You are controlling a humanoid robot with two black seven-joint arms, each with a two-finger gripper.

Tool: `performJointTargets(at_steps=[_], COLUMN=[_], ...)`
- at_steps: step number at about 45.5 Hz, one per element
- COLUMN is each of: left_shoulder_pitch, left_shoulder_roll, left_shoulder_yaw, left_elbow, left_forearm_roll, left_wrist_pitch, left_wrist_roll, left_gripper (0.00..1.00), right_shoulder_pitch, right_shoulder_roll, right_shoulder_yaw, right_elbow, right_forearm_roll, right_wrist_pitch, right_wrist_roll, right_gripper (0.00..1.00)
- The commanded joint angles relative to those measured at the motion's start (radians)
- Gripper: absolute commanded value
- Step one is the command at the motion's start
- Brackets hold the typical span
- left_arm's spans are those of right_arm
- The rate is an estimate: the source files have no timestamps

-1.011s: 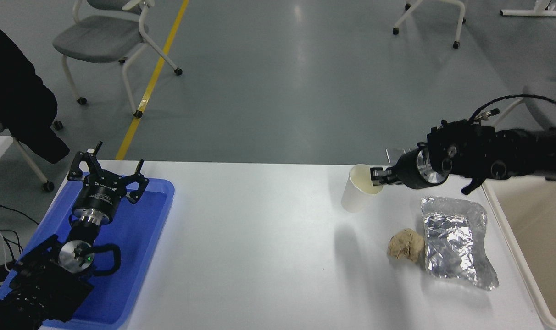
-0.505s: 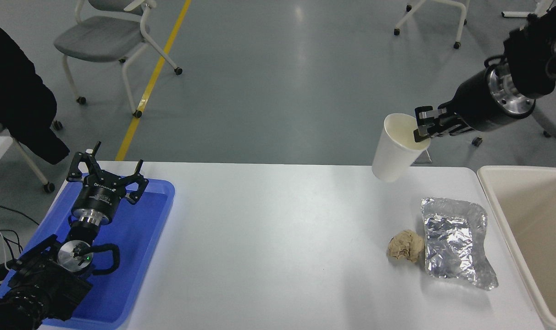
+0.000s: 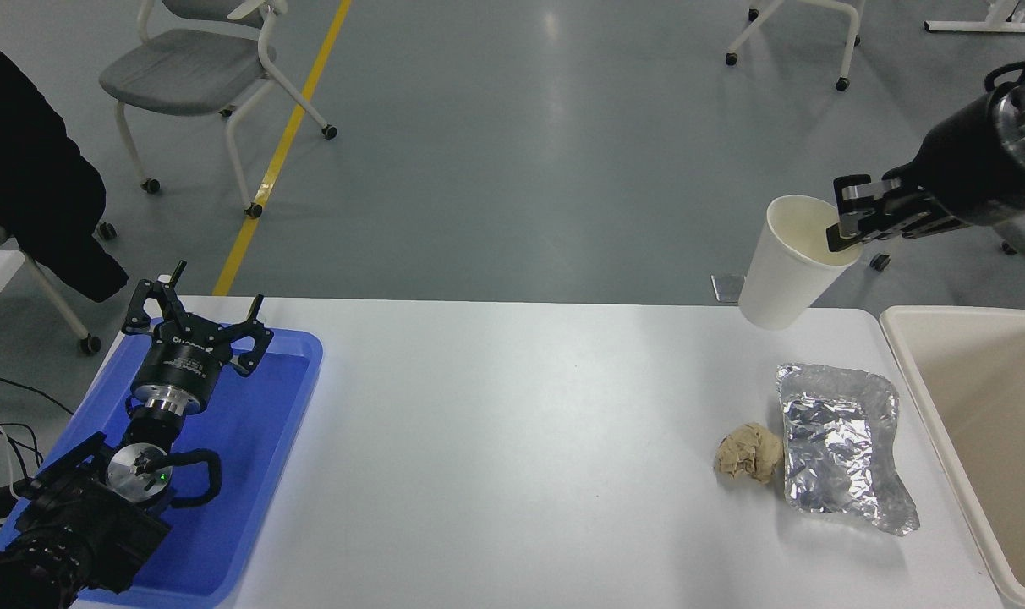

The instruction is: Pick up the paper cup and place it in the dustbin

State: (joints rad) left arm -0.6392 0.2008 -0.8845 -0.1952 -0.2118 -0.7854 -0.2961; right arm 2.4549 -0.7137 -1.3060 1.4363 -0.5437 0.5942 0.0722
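The white paper cup (image 3: 785, 271) hangs tilted in the air above the table's far right edge, its cream inside facing up and right. My right gripper (image 3: 846, 222) is shut on the cup's rim, one finger inside and one outside, the arm reaching in from the upper right. The cream dustbin (image 3: 912, 372) stands at the right edge of the picture, to the right of and below the cup. My left gripper (image 3: 193, 317) stands open, parked over the blue tray at the lower left.
A crinkled silver foil tray (image 3: 841, 444) and a crumpled tan paper ball (image 3: 748, 452) lie on the white table (image 3: 496, 440) below the cup. The blue tray (image 3: 250, 440) lies at the left. Chairs stand on the floor beyond; a dark coat hangs at the far left.
The right gripper has lifted the cup off the table, raised it well above the surface and carried it right, closer to the dustbin. The left arm has not moved.
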Motion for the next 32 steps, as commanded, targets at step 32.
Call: performJointTargets(at_steps=[32], left_shoulder_pitch=[0.001], left_shoulder_roll=[-0.001], left_shoulder_yaw=[0.001], left_elbow=[0.000], left_forearm_roll=[0.000], left_wrist_pitch=[0.000], left_wrist_roll=[-0.002], left_gripper=[1.00], right_shoulder_pitch=[-1.433], right_shoulder_roll=[-0.205], right_shoulder_yaw=[0.778], right_elbow=[-0.979], right_forearm_roll=[-0.283], right_wrist_pitch=[-0.364], right_wrist_roll=[0.084], right_gripper=[0.00])
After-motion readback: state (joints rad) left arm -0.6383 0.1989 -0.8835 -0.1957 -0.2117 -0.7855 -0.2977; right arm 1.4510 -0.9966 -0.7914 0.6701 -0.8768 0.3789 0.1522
